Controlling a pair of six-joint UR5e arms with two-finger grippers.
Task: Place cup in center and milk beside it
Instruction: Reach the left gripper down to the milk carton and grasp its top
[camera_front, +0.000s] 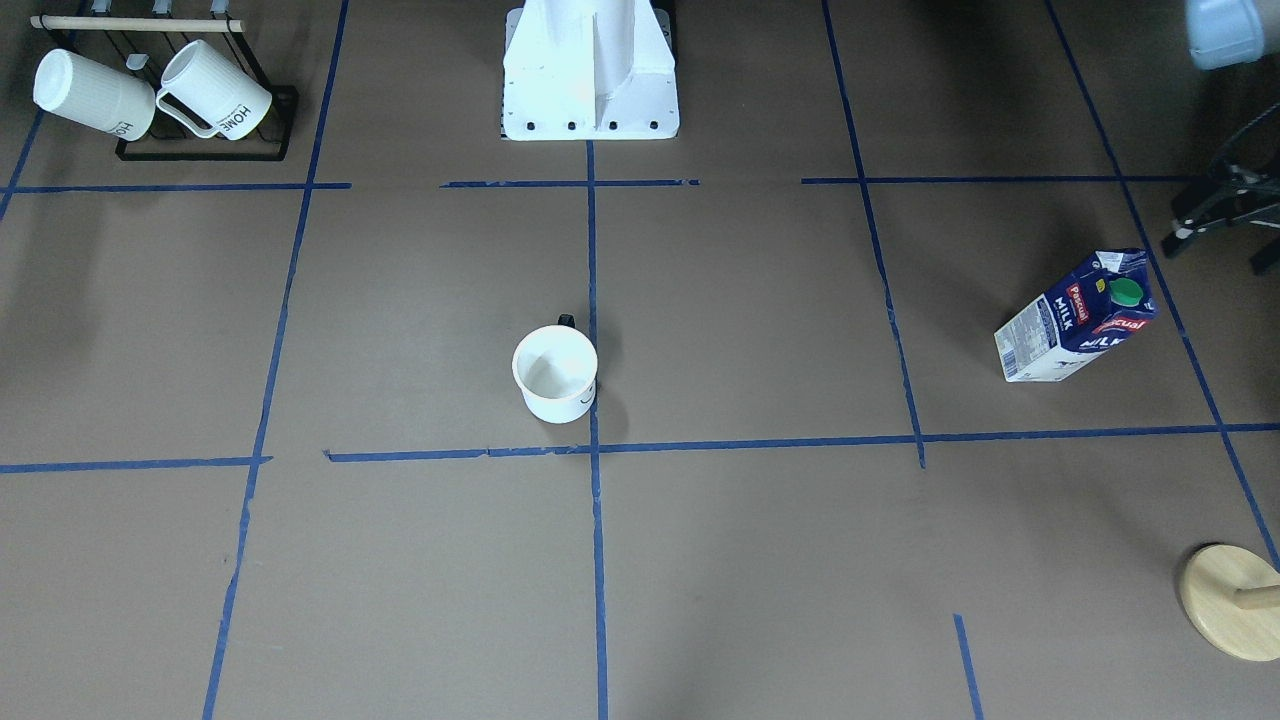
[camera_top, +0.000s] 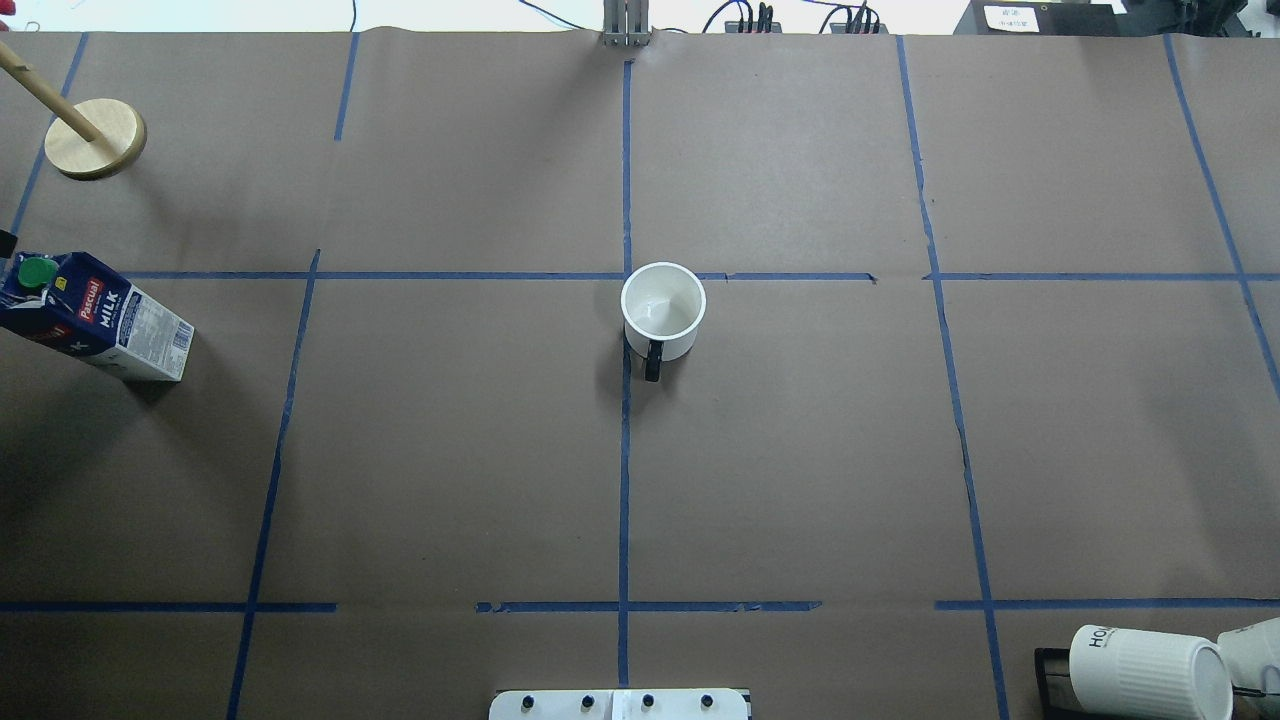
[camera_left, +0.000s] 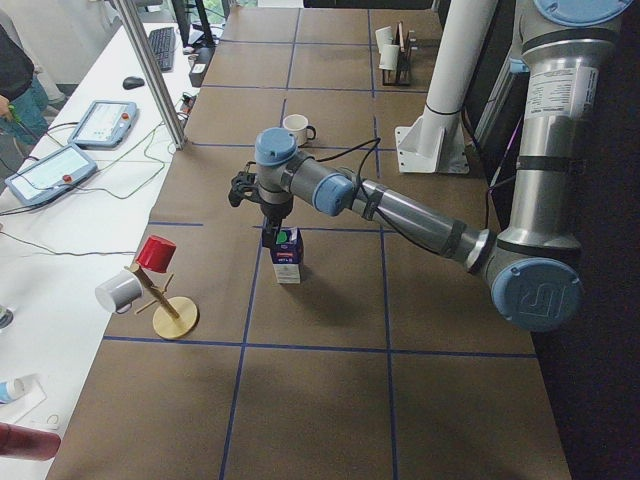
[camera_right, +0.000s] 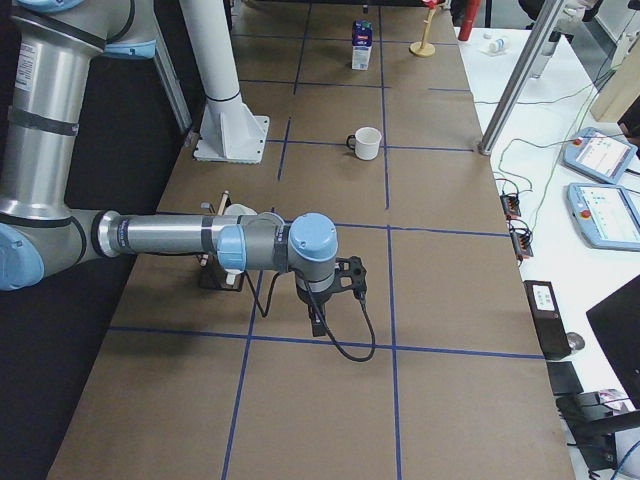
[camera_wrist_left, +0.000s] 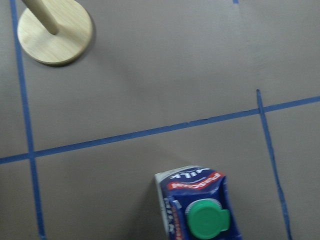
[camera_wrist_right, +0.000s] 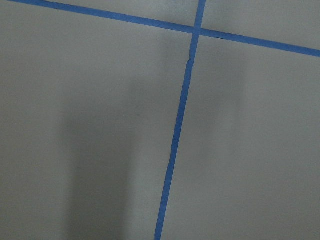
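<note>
cup: standing upright on the brown paper, its black handle pointing toward the robot's base.
center: the tape crossing is lying just beside the cup, off its rim on the far side, toward the robot's left.
milk: standing upright with its green cap on top, well apart from the cup, toward the robot's left.
left gripper: hanging right over the milk's top, far from the cup; it is released.
right gripper: pointing down high over the paper, well apart from the cup toward the robot's right; it is showing only from the side, so i cannot tell its grip.
wooden stand: sitting farther from the cup than the milk.
ribbed mugs: hanging tilted on a rack, well apart from the cup.
</note>
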